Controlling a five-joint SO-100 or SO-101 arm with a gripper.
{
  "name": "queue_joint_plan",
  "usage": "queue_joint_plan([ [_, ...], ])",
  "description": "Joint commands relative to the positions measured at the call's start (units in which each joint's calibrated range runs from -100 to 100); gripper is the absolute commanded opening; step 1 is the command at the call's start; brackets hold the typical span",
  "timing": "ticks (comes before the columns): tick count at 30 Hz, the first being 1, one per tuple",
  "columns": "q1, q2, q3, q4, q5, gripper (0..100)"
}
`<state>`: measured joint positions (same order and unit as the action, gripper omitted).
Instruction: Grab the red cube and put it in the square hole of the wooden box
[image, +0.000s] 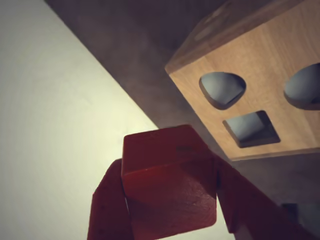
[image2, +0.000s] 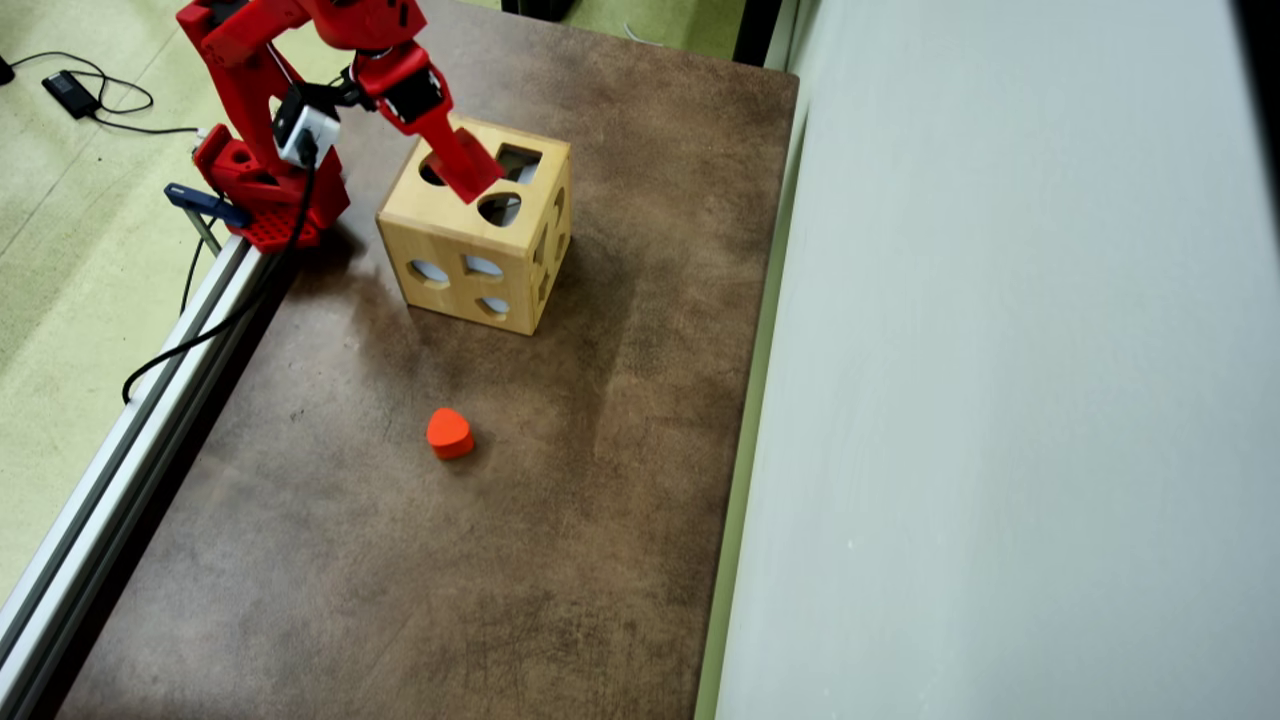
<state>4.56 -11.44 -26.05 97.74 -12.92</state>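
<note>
In the wrist view the red cube (image: 165, 150) fills the lower middle, clamped between my two red fingers (image: 107, 205). My gripper (image: 169, 172) is shut on it. The wooden box (image: 280, 55) lies up and to the right, and its face shows the square hole (image: 250, 127) below a teardrop-like hole and a round hole. The cube is apart from the square hole, down and to the left of it. In the overhead view my gripper (image2: 478, 178) hangs over the top face of the wooden box (image2: 470, 245), just left of the square hole (image2: 520, 163). There the cube blends into the red fingers.
An orange rounded block (image2: 449, 433) lies on the brown table (image2: 400, 580) below the box. The arm's base (image2: 270, 200) stands at the table's left edge beside an aluminium rail (image2: 120, 460). A pale wall (image2: 1000, 400) bounds the right side.
</note>
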Motion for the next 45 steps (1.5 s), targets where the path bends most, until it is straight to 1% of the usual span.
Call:
queue_joint_plan([
  [1, -0.7, -1.94, -2.13, -0.23, 3.66, 2],
  [5, -0.77, -1.68, -2.04, -0.23, 8.6, 2],
  [10, -0.77, 3.16, -2.13, -0.23, 15.14, 2],
  [15, -1.52, 7.24, -2.48, -0.23, 19.34, 3],
  [21, -4.41, 8.26, -2.84, -0.23, 19.78, 3],
  [32, -11.32, 8.34, -1.86, 0.33, 18.95, 2],
  [38, -12.96, 8.26, -1.77, 0.33, 11.18, 2],
  [42, -14.82, 8.34, -1.14, 0.25, 10.16, 2],
  [45, -14.44, 8.26, 3.51, 0.25, 10.01, 2],
])
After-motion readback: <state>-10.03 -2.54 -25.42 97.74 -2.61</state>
